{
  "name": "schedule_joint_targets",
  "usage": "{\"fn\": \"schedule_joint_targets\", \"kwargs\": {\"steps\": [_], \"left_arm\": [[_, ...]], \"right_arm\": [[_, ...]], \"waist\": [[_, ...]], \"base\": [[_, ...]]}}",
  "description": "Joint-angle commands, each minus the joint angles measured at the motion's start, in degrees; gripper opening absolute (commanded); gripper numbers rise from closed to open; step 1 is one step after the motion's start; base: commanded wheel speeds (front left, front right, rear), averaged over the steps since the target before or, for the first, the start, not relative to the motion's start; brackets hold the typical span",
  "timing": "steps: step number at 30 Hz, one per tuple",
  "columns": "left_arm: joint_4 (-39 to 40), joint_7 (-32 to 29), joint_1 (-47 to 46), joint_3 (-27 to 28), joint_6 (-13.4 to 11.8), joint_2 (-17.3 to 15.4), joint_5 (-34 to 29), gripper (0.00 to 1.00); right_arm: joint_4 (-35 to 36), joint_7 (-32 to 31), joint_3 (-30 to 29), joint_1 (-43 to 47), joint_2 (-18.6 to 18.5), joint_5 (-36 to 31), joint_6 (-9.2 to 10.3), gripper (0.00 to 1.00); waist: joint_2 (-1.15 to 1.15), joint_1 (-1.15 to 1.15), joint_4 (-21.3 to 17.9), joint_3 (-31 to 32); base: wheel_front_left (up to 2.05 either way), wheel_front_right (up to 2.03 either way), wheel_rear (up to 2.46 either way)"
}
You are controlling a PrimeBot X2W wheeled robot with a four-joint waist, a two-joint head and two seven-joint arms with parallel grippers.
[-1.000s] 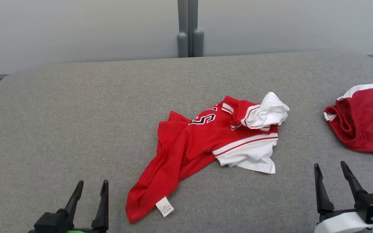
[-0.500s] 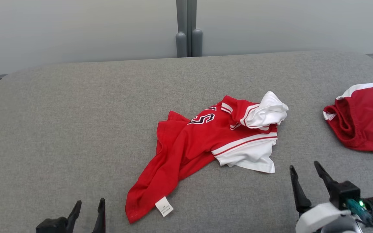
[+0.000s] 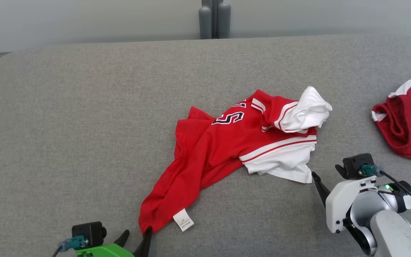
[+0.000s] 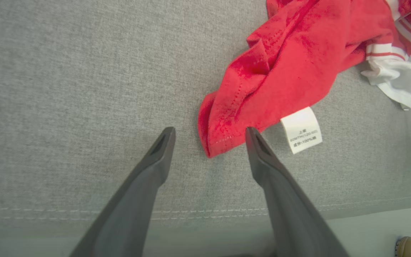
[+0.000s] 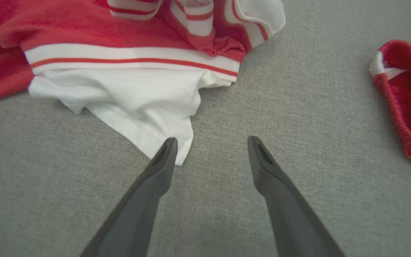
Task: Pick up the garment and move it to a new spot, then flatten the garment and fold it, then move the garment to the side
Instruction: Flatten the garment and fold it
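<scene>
My left claw (image 4: 209,132) is spread wide, its tips on either side of the shirt's (image 3: 219,150) red hem corner, gripping nothing. The white tag (image 4: 301,130) lies just beside one finger. My right claw (image 5: 212,140) is spread too and holds nothing. One of its tips is at the point of the shirt's white corner; I can't tell whether it touches. The shirt lies crumpled in the middle of the grey cushion (image 3: 84,125), red end nearest me, with white cloth bunched at its far right. A darker red piece (image 3: 409,121) sits well apart on the right.
</scene>
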State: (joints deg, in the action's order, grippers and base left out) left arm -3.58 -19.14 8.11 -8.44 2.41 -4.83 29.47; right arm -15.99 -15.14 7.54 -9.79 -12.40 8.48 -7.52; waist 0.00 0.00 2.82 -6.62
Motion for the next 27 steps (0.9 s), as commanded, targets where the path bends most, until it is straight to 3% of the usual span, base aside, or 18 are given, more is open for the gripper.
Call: {"fn": "schedule_joint_targets", "kwargs": {"steps": [1,17,19,21,22,23,24,27], "left_arm": [[0.2,-0.6,0.0,-0.3,-0.2,-0.1,0.6,1.0],[-6.6,-0.2,-6.6,-2.2,1.3,0.7,2.6,1.0],[-7.7,-0.3,-7.1,-2.6,1.7,0.8,3.2,0.61],[-8.8,-0.3,-7.6,-3.0,1.9,1.0,3.6,0.32],[-9.4,-0.4,-7.6,-3.4,2.2,1.0,3.8,0.0],[-10.0,-0.6,-7.7,-3.7,2.4,1.1,4.1,0.0],[-10.4,-0.9,-7.6,-4.3,2.7,1.1,4.2,0.0],[-10.7,-1.7,-7.1,-5.0,3.4,0.9,5.4,0.0]], "right_arm": [[-0.7,-0.2,0.0,-1.3,-0.2,0.3,0.08,1.0],[-8.9,2.1,5.8,-8.8,1.0,3.3,0.08,1.0],[-9.8,1.7,6.6,-9.4,1.3,4.2,0.07,1.0],[-11.2,1.0,7.3,-10.1,1.5,5.4,0.07,1.0],[-12.0,0.6,7.9,-10.2,1.5,6.2,0.04,1.0],[-12.7,0.7,8.2,-10.3,1.7,7.5,0.04,0.69],[-13.3,1.1,8.1,-10.3,2.0,8.9,0.04,0.01],[-13.2,2.3,9.4,-10.1,1.9,13.8,0.04,0.0]], "waist": [[0.0,0.0,0.8,-1.8],[0.0,0.0,-0.3,-6.0],[0.0,0.0,-0.5,-6.2],[0.0,0.0,-0.6,-6.3],[0.0,0.0,-0.6,-6.3],[0.0,0.0,-0.6,-6.2],[0.0,0.0,-0.6,-6.0],[0.0,0.0,-0.5,-5.4]], "base": [[0.0,0.0,0.0],[0.0,0.0,0.0],[0.0,0.0,0.0],[0.0,0.0,0.0],[0.0,0.0,0.0],[0.0,0.0,0.0],[0.0,0.0,0.0],[0.0,0.0,0.0]]}}
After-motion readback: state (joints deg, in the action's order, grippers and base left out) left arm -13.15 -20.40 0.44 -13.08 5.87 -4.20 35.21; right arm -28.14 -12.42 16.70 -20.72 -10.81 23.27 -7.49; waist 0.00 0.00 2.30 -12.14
